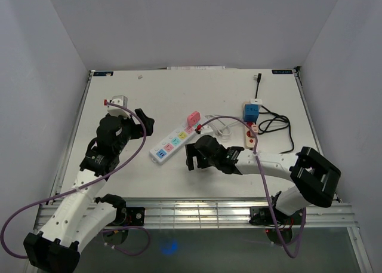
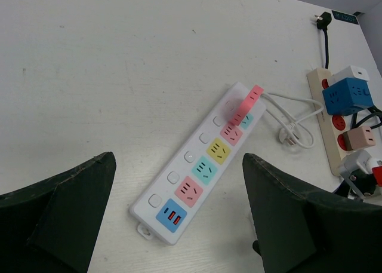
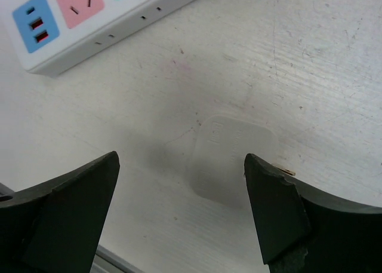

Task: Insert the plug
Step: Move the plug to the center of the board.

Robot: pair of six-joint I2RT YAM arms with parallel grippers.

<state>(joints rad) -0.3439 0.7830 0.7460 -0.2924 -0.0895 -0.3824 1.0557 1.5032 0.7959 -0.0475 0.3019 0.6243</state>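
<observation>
A white power strip [image 1: 173, 141] with coloured sockets lies at the table's middle. A pink plug [image 1: 193, 117] sits tilted at its far end, also seen as the pink plug [image 2: 246, 104] in the left wrist view. In the right wrist view a white square plug [image 3: 230, 159] lies flat on the table, a brass prong showing at its right side. My right gripper [image 3: 180, 159] hangs open over it, and the right finger stands close beside the plug. In the top view the right gripper [image 1: 192, 156] hides this plug. My left gripper [image 1: 143, 120] is open and empty, left of the strip [image 2: 200, 168].
A beige power strip [image 1: 250, 135] at the right carries a blue cube adapter [image 1: 250, 112] and other plugs, with black cable [image 1: 280, 127] looped beside it. A white cable with a plug [image 1: 221, 126] lies between the strips.
</observation>
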